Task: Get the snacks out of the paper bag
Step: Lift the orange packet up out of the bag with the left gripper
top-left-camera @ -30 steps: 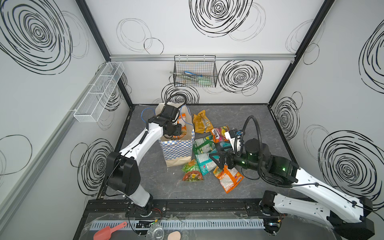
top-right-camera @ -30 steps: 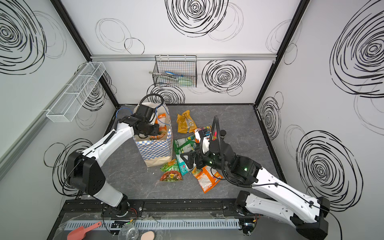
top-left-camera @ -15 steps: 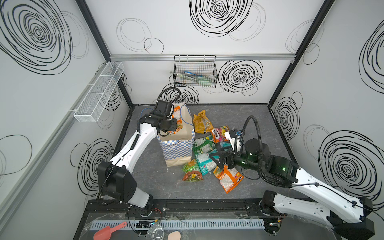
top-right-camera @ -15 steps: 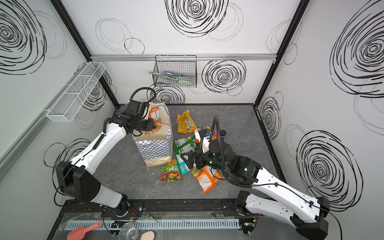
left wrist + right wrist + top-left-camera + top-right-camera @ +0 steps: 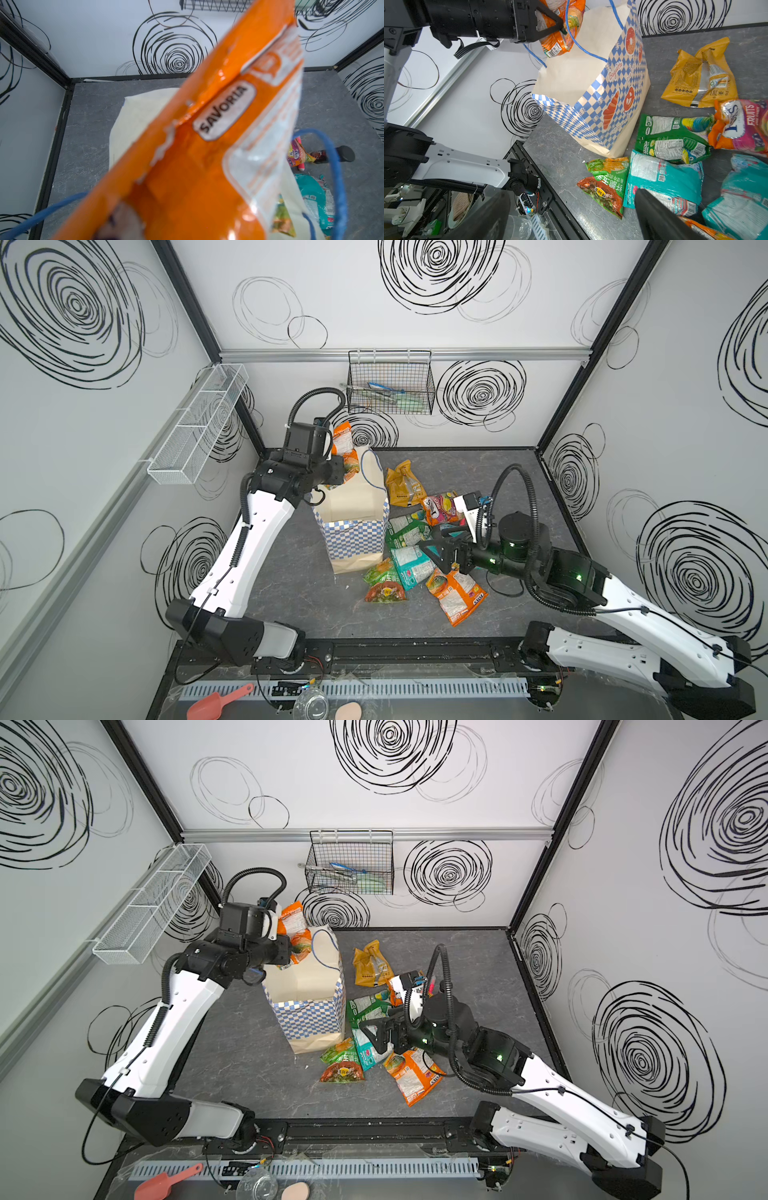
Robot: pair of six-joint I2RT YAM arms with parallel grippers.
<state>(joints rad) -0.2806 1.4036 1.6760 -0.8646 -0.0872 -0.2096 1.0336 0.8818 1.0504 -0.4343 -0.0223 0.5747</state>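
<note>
The paper bag (image 5: 356,526) (image 5: 309,1011) (image 5: 593,91) stands upright mid-table, blue-check with a cream inside. Above its back rim my left gripper (image 5: 340,467) (image 5: 291,950) (image 5: 561,28) is shut on an orange snack packet (image 5: 343,443) (image 5: 293,921) (image 5: 207,145) (image 5: 560,42), which hangs beside a blue cord handle (image 5: 336,187). To the right of the bag lie a mustard-yellow packet (image 5: 402,486), a multicoloured one (image 5: 440,506), a green one (image 5: 405,527), a teal one (image 5: 415,569), a green-and-red one (image 5: 384,585) and an orange one (image 5: 457,598). My right gripper (image 5: 430,551) (image 5: 366,1032) (image 5: 571,194) hovers open over them, holding nothing.
A black wire basket (image 5: 390,383) hangs on the back wall and a white mesh shelf (image 5: 199,423) on the left wall. A small dark jar (image 5: 332,154) lies near the multicoloured packet. A red scoop (image 5: 216,701) lies beyond the front rail.
My left gripper has lifted the orange packet up out of the bag's mouth, toward the back. The right arm has risen slightly.
</note>
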